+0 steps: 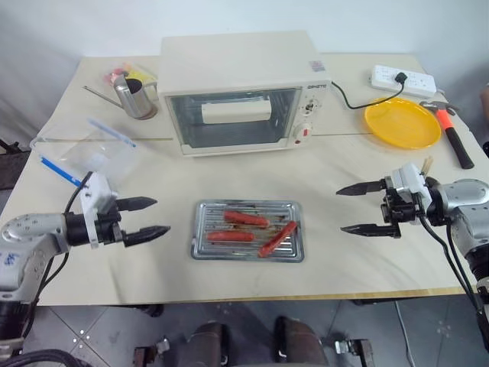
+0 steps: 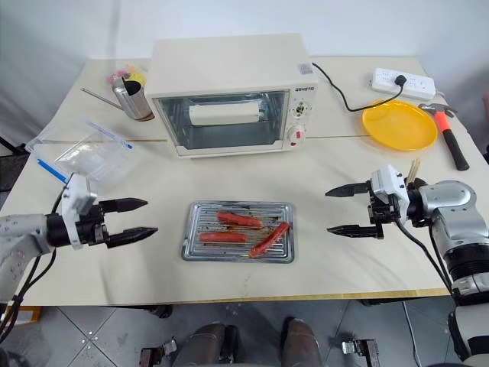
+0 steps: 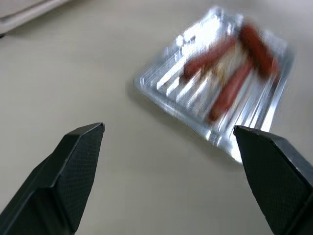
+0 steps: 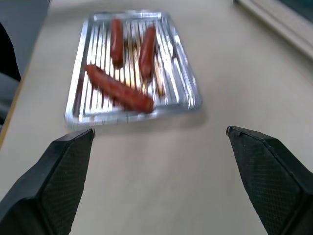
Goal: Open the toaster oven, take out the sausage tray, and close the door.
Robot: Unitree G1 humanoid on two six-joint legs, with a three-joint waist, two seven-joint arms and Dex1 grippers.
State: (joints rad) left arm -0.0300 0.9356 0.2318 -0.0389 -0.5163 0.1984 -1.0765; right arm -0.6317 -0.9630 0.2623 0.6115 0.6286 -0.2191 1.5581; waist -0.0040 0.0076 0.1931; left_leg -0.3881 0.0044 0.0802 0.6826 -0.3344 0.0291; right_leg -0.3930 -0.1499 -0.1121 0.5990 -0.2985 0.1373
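Sausage tray (image 1: 247, 230) on table; door (image 1: 233, 117) closed

A pale table (image 1: 359, 260) carries the toaster oven (image 1: 243, 92), sausage tray (image 1: 247, 230), yellow plate (image 1: 403, 122), power strip (image 1: 403, 79), hammer (image 1: 451, 130), metal cup (image 1: 136, 97) and what looks like a zip bag (image 1: 85, 149).

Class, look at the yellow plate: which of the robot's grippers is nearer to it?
Right. The right gripper hovers just in front of the yellow plate; the left gripper is across the table, beyond the sausage tray.
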